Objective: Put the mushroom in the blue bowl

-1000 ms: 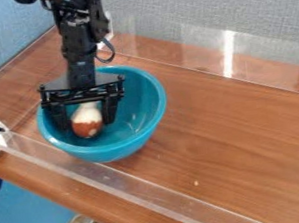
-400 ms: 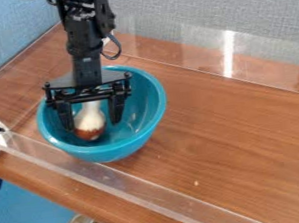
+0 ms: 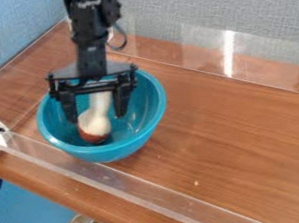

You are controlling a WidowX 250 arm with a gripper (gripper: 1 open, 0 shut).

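Observation:
The mushroom [image 3: 94, 123] lies inside the blue bowl [image 3: 146, 112], its cream stem pointing up and its reddish-brown cap low against the bowl's floor. My gripper [image 3: 89, 98] hangs straight down just above it, open, with one black finger on each side and the mushroom's stem between them. The fingers [image 3: 59, 101] reach down inside the bowl, below the rim. The bowl stands on the left part of the wooden table.
A clear plastic wall [image 3: 147, 189] runs along the front and sides of the wooden table [image 3: 234, 125]. A blue-grey fabric panel [image 3: 209, 7] stands behind. Bare wood stretches to the right of the bowl.
The open gripper has lifted up and slightly right, away from the mushroom. The mushroom stays in the bowl, now more exposed between the raised fingers.

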